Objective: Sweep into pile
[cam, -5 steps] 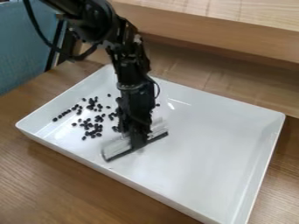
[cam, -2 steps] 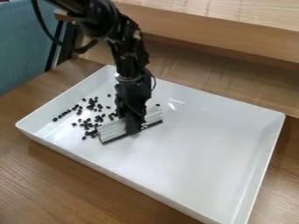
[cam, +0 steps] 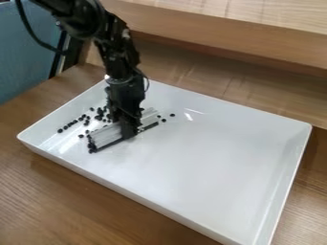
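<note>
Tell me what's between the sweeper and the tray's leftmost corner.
Loose black beans lie between the sweeper and the tray's leftmost corner in the camera view.

Black arm in from upper left, claw hanging down.

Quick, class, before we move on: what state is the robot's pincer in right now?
Pincer: closed, holding the pale sweeping blade down in the white tray.
</note>
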